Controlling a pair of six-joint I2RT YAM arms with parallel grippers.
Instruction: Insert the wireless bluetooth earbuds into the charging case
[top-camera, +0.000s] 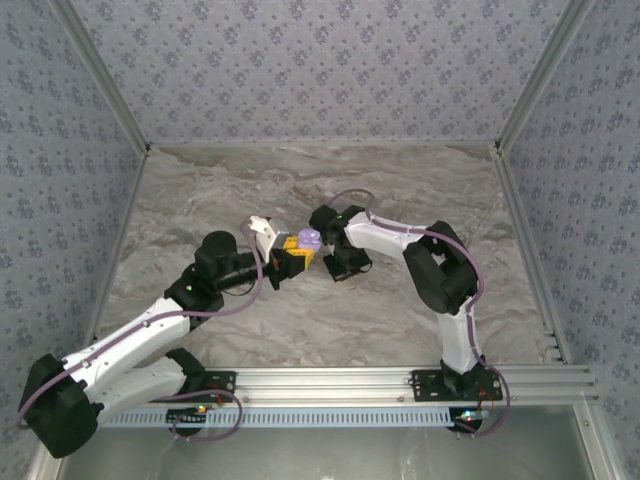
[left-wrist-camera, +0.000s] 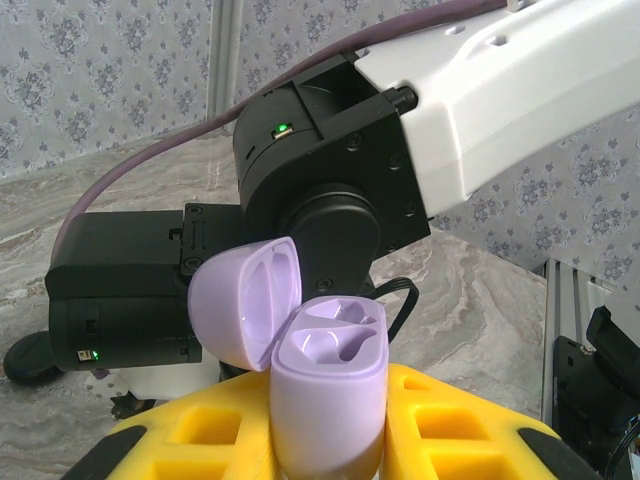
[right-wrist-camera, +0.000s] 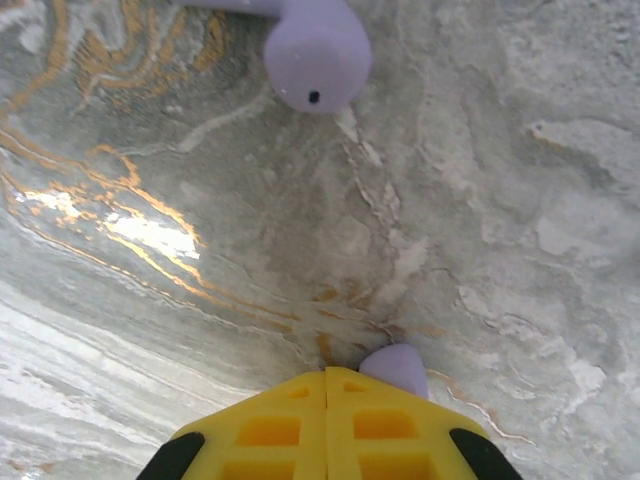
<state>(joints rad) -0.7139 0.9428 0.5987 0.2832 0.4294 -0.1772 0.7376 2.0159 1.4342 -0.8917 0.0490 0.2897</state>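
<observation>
Top view: left gripper (top-camera: 296, 251) clamped on the lilac charging case (top-camera: 309, 240); right gripper (top-camera: 340, 268) just beside it.
Left wrist: case upright between yellow fingers (left-wrist-camera: 450, 430), lid (left-wrist-camera: 245, 305) hinged open.
Right wrist: jaws together. One lilac earbud (right-wrist-camera: 312, 52) lies on the table (right-wrist-camera: 500, 200); a second lilac piece (right-wrist-camera: 396, 368) sits at the fingertips, held or not I cannot tell.

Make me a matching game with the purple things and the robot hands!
1. lilac charging case
2. lid
3. lilac earbud
4. right gripper

A. lying on the marble table
B. shut, yellow fingers together
C. tipped open
D. held upright by the left gripper

Pairs: 1-D, 2-C, 3-A, 4-B
</observation>
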